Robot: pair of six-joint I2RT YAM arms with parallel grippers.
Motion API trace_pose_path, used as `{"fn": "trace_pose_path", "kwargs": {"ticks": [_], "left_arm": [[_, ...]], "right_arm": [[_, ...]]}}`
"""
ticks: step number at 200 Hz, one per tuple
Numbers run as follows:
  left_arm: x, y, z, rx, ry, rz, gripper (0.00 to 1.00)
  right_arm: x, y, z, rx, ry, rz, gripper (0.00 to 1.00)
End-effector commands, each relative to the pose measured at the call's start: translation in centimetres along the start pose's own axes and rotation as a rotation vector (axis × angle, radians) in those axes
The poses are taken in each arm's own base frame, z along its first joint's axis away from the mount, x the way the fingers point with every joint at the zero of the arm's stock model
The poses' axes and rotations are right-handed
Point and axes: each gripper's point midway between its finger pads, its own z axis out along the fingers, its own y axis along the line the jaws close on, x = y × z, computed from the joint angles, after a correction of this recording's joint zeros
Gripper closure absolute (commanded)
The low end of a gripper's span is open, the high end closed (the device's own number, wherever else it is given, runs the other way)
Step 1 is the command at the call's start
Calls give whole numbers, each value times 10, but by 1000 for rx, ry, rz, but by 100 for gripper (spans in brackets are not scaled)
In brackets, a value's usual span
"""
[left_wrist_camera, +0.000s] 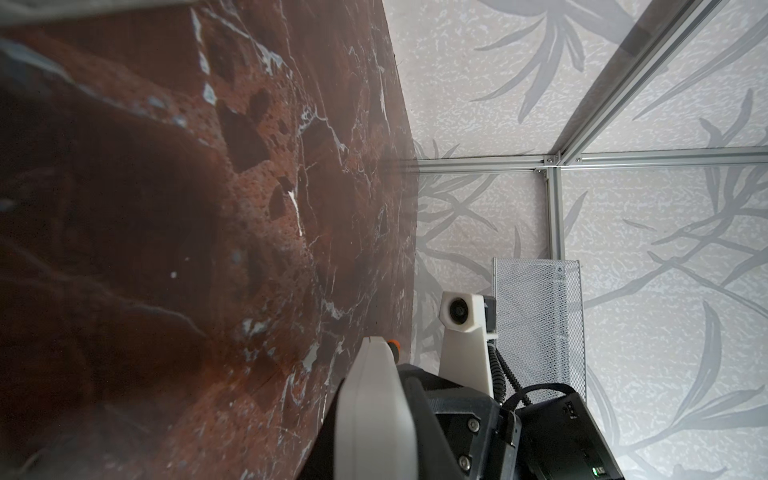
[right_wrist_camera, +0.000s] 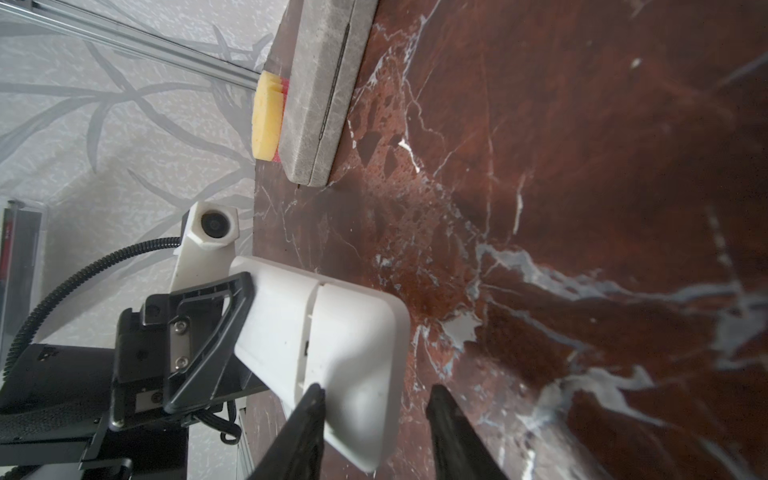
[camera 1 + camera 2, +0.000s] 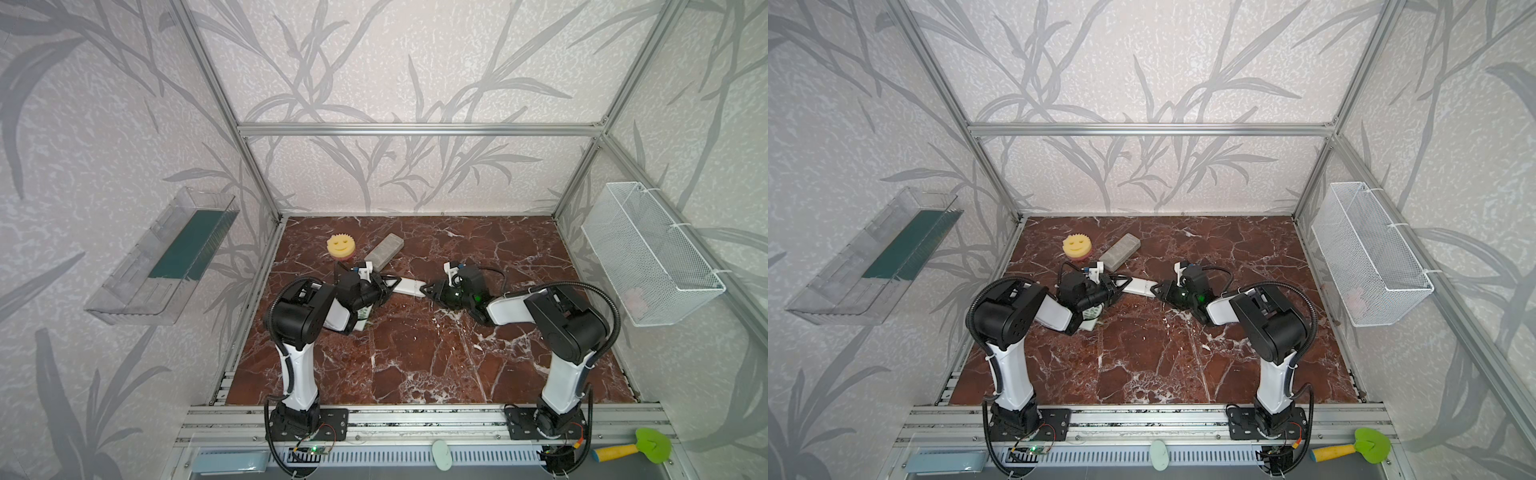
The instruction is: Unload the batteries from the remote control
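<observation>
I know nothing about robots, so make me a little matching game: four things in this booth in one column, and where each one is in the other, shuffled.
Things:
1. smiley sponge
2. white remote
3. wire basket
4. toy spatula

Places:
A. hung up at the right side
B. lying on the metal rail in front
C. gripped at one end by the left pincer
D. on the marble top, far left

Pairs: 1-D, 2-C, 3-A, 4-B.
</observation>
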Motion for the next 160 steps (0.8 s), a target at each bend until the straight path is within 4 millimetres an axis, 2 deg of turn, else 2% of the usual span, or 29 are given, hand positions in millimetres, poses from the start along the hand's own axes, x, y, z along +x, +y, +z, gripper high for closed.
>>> {"fn": "trace_pose_path", "kwargs": {"ticks": [1,17,35,54,79,126,143,160], "left_arm": [[-4,-22,-1,82,2,34,100],[-4,-20,-1,79,3,32,100],[-4,-19,0,75,3,35,100],[-3,-15,1,55,10,38,100],[0,-10,1,17,21,53,100],[0,-7,2,-15,31,72,100],[0,-8,3,-16,34,75,100],[1,-9,4,-18,40,77,100]], "right_arm": [[1,-10,-8,101,9,-77,65],[0,-6,-9,97,11,-101,70],[-1,-2,-9,88,12,-120,71],[0,0,-10,117,18,-169,61],[0,9,-11,153,36,-248,55],[-5,29,-6,165,68,-363,49],[-1,29,1,179,105,-385,48],[4,20,8,223,138,-390,48]]}}
